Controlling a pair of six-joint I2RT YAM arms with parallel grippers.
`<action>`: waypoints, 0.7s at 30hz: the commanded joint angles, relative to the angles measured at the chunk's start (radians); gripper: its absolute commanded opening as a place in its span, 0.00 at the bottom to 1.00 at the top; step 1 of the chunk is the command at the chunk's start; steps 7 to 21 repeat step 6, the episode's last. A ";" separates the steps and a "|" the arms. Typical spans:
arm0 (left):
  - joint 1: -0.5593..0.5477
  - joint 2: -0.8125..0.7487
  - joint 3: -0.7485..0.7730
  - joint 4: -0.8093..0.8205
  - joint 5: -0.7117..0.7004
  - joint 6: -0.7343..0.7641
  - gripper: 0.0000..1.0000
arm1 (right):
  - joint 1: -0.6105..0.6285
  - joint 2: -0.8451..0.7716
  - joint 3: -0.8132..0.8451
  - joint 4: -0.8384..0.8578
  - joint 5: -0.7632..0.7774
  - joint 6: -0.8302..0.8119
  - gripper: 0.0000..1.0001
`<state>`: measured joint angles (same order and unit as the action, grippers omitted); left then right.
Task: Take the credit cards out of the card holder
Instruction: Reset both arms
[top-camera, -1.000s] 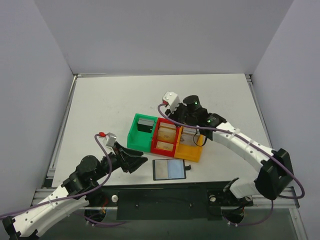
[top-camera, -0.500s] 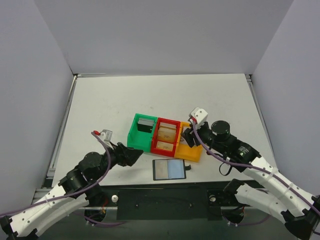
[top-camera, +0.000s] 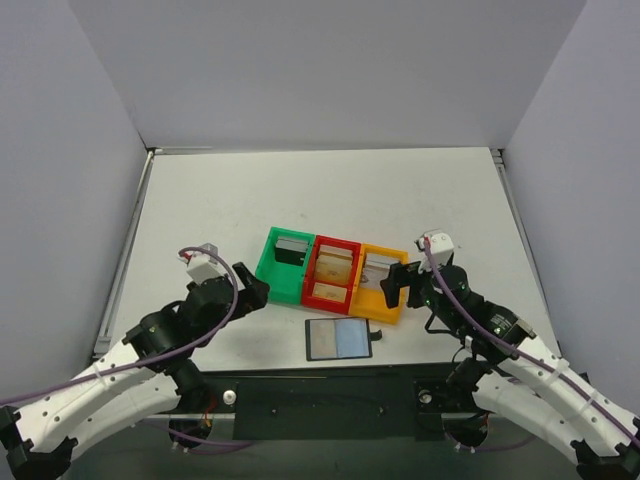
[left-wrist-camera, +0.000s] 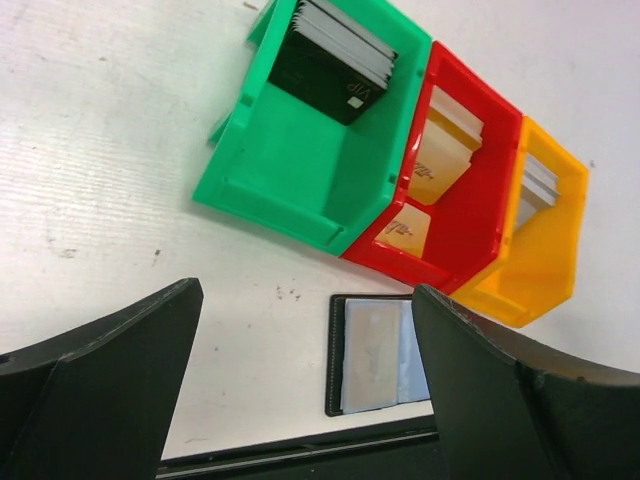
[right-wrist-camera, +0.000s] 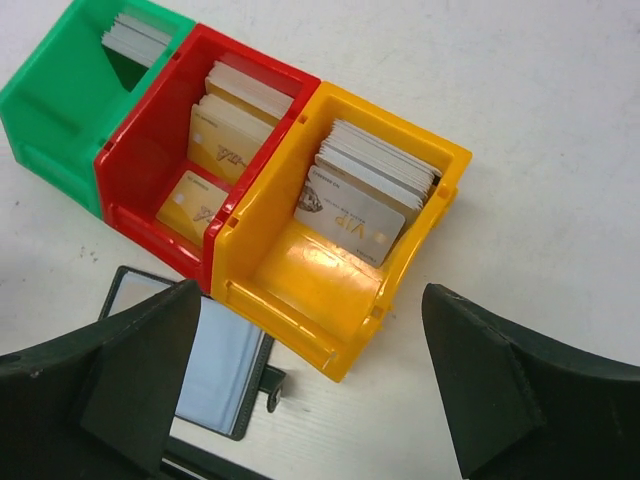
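Beside the coloured boxes (top-camera: 324, 294), left pincer (top-camera: 252, 292) and right pincer (top-camera: 398, 286) both spread, empty, open black card (top-camera: 338, 339) holder flat in front

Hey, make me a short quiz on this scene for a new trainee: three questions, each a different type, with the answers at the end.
1. True or false: the open black card holder lies flat on the table, outside the coloured boxes.
2. Which box has the dark card at the front of its stack? A green, B red, C orange.
3. Fill in: the left gripper and the right gripper are both ____ and hold nothing.
Key: 1 true; 2 A, the green box; 3 open.
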<state>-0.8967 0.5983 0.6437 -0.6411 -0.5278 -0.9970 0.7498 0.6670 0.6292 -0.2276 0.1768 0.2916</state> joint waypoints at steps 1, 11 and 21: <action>0.007 0.005 0.037 -0.068 -0.028 -0.029 0.97 | 0.003 -0.078 -0.003 -0.033 0.084 0.110 0.88; 0.007 -0.064 -0.016 -0.022 -0.001 0.001 0.97 | 0.002 -0.104 0.030 -0.104 0.102 0.156 1.00; 0.007 -0.064 -0.016 -0.022 -0.001 0.001 0.97 | 0.002 -0.104 0.030 -0.104 0.102 0.156 1.00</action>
